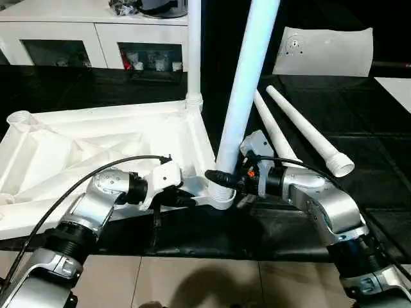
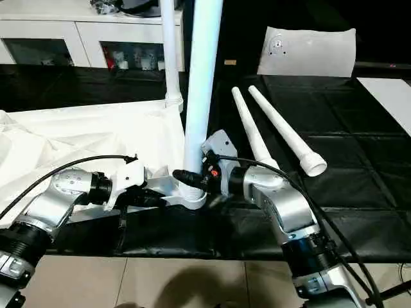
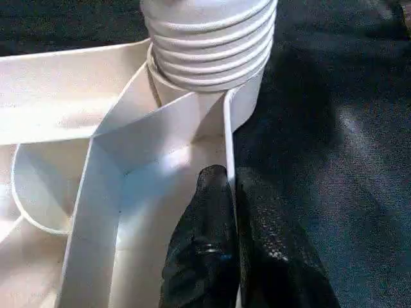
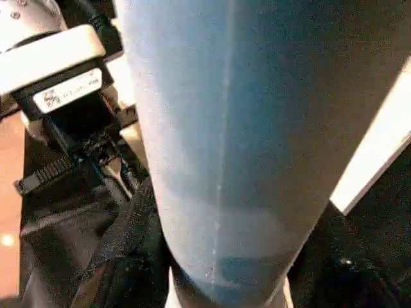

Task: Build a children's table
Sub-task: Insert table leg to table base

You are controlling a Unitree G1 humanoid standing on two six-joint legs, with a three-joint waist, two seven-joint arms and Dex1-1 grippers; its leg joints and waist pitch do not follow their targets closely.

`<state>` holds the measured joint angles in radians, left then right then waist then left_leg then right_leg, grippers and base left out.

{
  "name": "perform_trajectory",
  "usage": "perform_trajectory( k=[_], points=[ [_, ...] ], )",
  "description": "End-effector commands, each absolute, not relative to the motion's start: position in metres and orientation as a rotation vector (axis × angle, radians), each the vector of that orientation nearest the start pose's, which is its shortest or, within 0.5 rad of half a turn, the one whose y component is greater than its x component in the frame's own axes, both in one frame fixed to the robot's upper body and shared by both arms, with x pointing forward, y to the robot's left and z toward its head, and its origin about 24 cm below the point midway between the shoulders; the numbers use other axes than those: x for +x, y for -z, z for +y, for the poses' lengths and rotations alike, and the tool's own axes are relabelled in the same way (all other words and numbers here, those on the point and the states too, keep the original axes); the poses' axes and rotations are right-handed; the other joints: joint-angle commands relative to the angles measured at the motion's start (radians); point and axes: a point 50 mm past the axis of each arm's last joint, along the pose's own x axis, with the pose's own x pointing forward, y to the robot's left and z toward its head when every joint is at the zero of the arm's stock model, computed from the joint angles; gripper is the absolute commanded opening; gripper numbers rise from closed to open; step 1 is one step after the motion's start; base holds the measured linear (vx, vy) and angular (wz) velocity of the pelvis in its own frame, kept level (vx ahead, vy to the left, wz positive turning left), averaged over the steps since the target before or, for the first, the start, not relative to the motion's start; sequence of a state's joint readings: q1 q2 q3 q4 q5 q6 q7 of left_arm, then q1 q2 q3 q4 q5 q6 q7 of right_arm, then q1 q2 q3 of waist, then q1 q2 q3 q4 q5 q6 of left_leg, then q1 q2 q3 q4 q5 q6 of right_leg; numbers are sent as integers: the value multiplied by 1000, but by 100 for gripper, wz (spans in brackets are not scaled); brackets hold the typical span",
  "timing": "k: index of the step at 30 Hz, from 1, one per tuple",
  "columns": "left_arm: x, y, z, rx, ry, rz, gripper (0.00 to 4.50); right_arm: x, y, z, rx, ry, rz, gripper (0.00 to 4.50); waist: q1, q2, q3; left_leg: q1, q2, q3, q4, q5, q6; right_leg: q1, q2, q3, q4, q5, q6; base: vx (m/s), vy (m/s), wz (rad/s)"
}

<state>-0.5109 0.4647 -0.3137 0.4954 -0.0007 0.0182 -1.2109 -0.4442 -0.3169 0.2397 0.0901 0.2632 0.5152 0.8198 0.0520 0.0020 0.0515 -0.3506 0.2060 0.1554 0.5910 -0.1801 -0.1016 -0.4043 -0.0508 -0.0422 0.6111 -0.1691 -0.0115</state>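
Observation:
The white tabletop (image 1: pixel 77 147) lies upside down on the black mat, ribbed underside up. One leg (image 1: pixel 194 51) stands upright in its far corner socket. A second leg (image 1: pixel 247 83) stands slightly tilted in the near right corner socket (image 1: pixel 221 200), its threaded base (image 3: pixel 209 45) showing above the socket. My right gripper (image 1: pixel 221 179) is shut on this leg just above the threads, with black fingers (image 4: pixel 128 256) on either side. My left gripper (image 1: pixel 186 200) is shut on the tabletop's thin rim wall (image 3: pixel 230 154) just beside that socket.
Two loose legs (image 1: pixel 308 131) (image 1: pixel 273 131) lie on the black mat behind my right arm. A white flat bag (image 1: pixel 324 51) lies at the back right. A white cabinet (image 1: pixel 77 38) stands behind the tabletop. Tiled floor (image 1: pixel 192 282) runs along the mat's near edge.

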Motion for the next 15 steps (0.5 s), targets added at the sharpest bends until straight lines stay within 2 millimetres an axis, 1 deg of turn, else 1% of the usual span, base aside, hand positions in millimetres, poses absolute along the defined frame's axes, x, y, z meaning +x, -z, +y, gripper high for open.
perform_trajectory(
  k=[1,2,3,5,6,12,13,14,15],
  points=[
    [300,-50,154,525,1388,430,0,293,-69,-106,-97,-1073,414,189,2,-1,-58,-1,10,6,-70,-243,4,43,-67,39,-91,-420,-113,0,0,0],
    [299,-51,153,520,1399,425,0,293,-69,-106,-100,-1074,419,189,1,-3,-59,0,10,6,-70,-248,2,43,-66,39,-90,-411,-118,0,0,0],
    [299,-51,153,517,1407,422,0,293,-69,-106,-101,-1075,422,189,1,-2,-59,0,10,6,-70,-251,1,43,-66,39,-89,-404,-123,0,0,0],
    [298,-51,152,517,1416,421,0,293,-69,-105,-102,-1077,425,189,1,-3,-59,1,10,6,-70,-255,1,43,-66,39,-88,-397,-129,0,0,0],
    [298,-51,151,525,1431,422,0,294,-68,-104,-103,-1079,428,189,2,-6,-59,0,10,6,-70,-254,1,44,-67,39,-88,-400,-129,0,0,0],
    [296,-52,149,533,1453,420,0,298,-63,-103,-104,-1065,453,189,-1,-3,-59,0,10,5,-71,-264,-2,43,-68,38,-90,-411,-132,0,0,0],
    [297,-52,149,534,1455,420,0,299,-62,-103,-105,-1061,456,189,0,-3,-59,1,10,5,-70,-263,-3,43,-67,38,-89,-408,-134,0,0,0],
    [297,-53,150,536,1456,421,0,300,-60,-104,-95,-1048,470,189,-1,-1,-57,0,10,5,-71,-268,-2,42,-68,39,-90,-410,-134,0,0,0],
    [297,-53,150,538,1456,423,0,300,-60,-105,-93,-1043,473,189,0,-1,-59,0,10,4,-72,-264,-4,44,-67,38,-88,-401,-134,0,0,0]
  ],
)
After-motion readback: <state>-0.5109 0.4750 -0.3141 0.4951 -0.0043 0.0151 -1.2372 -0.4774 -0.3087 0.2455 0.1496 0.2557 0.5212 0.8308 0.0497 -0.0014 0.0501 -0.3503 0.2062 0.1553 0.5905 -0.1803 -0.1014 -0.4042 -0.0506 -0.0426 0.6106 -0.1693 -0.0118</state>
